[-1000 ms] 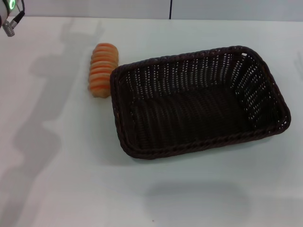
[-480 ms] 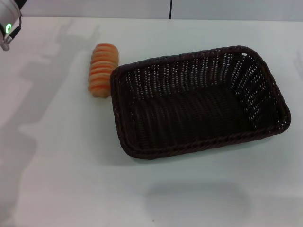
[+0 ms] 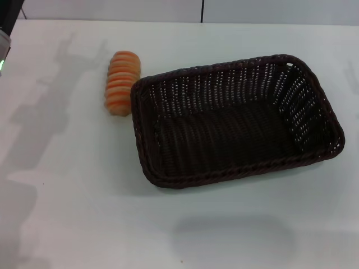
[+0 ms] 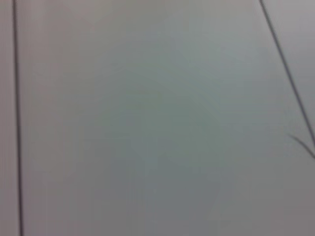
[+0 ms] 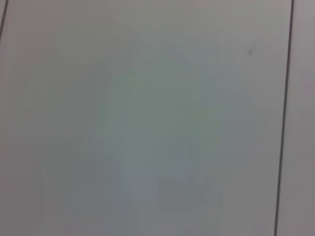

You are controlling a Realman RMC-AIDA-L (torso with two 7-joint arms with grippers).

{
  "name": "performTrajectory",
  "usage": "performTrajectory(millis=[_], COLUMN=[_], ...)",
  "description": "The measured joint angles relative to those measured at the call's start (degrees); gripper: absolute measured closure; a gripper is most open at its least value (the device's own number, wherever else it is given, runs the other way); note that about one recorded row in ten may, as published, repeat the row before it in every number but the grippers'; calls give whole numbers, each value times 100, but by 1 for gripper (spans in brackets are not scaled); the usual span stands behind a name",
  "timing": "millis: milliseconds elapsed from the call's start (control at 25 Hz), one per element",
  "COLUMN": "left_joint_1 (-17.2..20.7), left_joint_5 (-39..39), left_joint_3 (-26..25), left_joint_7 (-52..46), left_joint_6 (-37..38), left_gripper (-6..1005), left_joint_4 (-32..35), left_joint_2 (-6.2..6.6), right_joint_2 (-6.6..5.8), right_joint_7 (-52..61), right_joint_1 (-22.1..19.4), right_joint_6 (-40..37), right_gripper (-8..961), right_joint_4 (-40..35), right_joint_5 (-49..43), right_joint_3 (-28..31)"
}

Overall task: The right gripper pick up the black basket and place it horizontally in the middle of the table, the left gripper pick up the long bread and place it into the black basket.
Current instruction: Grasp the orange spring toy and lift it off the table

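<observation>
With neither gripper showing, so jaw state unknowable, the bread (image 3: 122,83) beside the basket (image 3: 233,120) is looking soft, best pinched gently mid-loaf.

You are seeing even, bright light washing the plain white tabletop (image 3: 67,224); soft grey shadows are falling across its left side; both wrist views are showing featureless blur.

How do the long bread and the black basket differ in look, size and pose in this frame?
The oblong orange-tan ridged long bread is far smaller than the large dark woven wicker black basket. The bread is solid, with light and dark stripes; the basket is open-weave and empty. The bread runs front to back in the head view; the basket lies crosswise, slightly skewed. Both rest on the plain white table, the bread just beside the basket's left end.
</observation>
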Motion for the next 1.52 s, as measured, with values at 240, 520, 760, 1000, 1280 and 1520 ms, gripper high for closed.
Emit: performTrajectory(millis=[240,520,760,1000,1280,1520], left_joint_1=[279,677,900,870,753,522], left_joint_5=[-949,-1174,-851,-495,-670,-826], left_joint_3=[620,1052,1409,2347,3101,3697], left_joint_7=[-315,-1603,-3357,-4618,-5059,-5036], left_joint_6=[1480,3794,5213,6309,7358,7611], left_gripper=[140,144,145,147,148,149], left_joint_4=[-758,-2247,-3388,-4339,-5321,-5623], left_joint_2=[15,106,393,1120,1795,2151], right_joint_2=[-6,-8,-9,-9,-14,-18], right_joint_7=[0,0,0,0,0,0], right_joint_1=[36,70,102,138,162,204], right_joint_6=[-6,-1,10,3,-9,-19], right_gripper=[169,169,169,168,169,169], right_joint_4=[15,18,-1,-32,-46,-100], right_joint_5=[-16,-34,-35,-35,-34,-26], right_joint_3=[-11,15,43,54,84,113])
